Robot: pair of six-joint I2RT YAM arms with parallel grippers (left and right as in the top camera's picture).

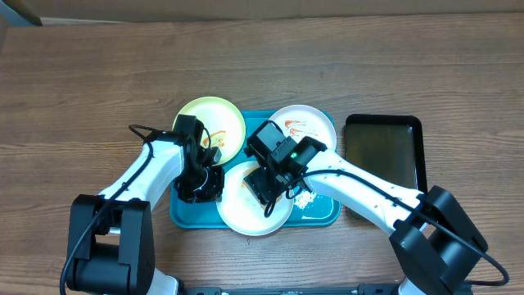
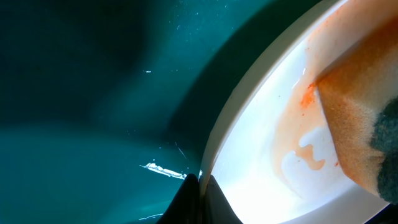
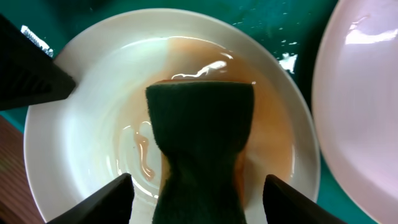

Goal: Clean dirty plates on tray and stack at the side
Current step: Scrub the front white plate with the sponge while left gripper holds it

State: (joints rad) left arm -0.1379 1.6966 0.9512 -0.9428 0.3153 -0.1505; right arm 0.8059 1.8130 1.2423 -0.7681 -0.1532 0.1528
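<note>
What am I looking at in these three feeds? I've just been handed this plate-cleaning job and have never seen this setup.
Two robot arms work at a wooden table, each ending in a two-finger gripper. The wide picture comes from a fixed camera above. The other two come from a camera on each wrist, looking past that arm's own fingers.

On the table sits a teal tray with three plates on it: a yellow-green plate and a rear white plate, both smeared with orange sauce, and a front white plate. A black tray lies beside the right arm.

The right gripper is open around a sponge lying in the sauce on the front white plate. The left gripper appears to pinch that plate's rim, probably to steady it.
</note>
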